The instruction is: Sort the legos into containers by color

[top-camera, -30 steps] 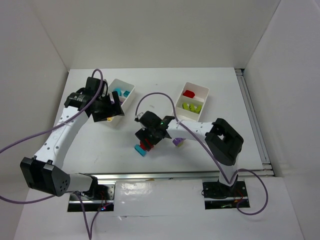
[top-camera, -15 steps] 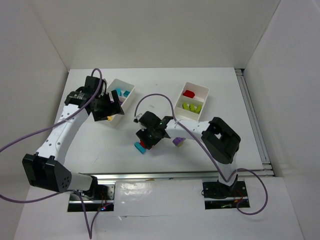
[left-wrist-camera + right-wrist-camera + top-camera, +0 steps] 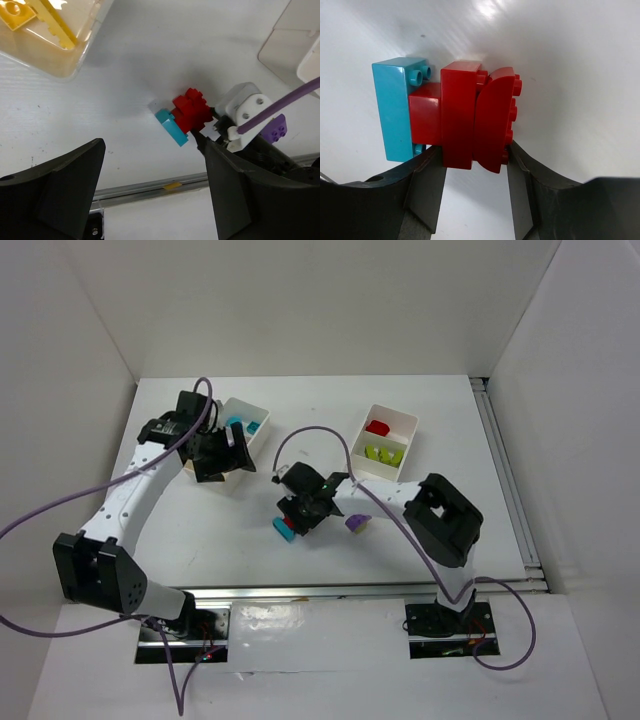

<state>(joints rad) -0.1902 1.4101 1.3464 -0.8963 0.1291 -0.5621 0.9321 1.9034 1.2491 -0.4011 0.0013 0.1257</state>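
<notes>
Status: sorting partly done; at least two items are left on the table (image 3: 220, 530).

Done so far: the left tray (image 3: 258, 445), at 10 o'clock from table centre, holds cyan bricks (image 3: 236, 423) in its far compartment. The left wrist view shows a yellow brick (image 3: 15, 12) in a nearer one. The right tray (image 3: 410, 445), at 1 o'clock, holds a red brick (image 3: 377, 426) in the far compartment and lime green bricks (image 3: 377, 452) in the next one toward the arms.

Outstanding: a red-and-cyan cluster (image 3: 455, 120) lies on the table at about 7 o'clock from centre. A purple brick (image 3: 356, 523) lies well apart from it at 3 o'clock.

Right gripper (image 3: 474, 152): lowered over the cluster, with its fingers closed against the red bricks on both sides and no gap visible. The cyan brick juts out at 9 o'clock, outside the grip. The cluster appears to rest on the table.

Left gripper (image 3: 154, 147): fingers wide apart and empty, hanging over the near end of the left tray.

Assessment: the cluster mixes two colours, so it likely needs splitting before either part can be binned. The purple brick then follows. No other loose bricks are visible, though the arms hide part of the surface.
</notes>
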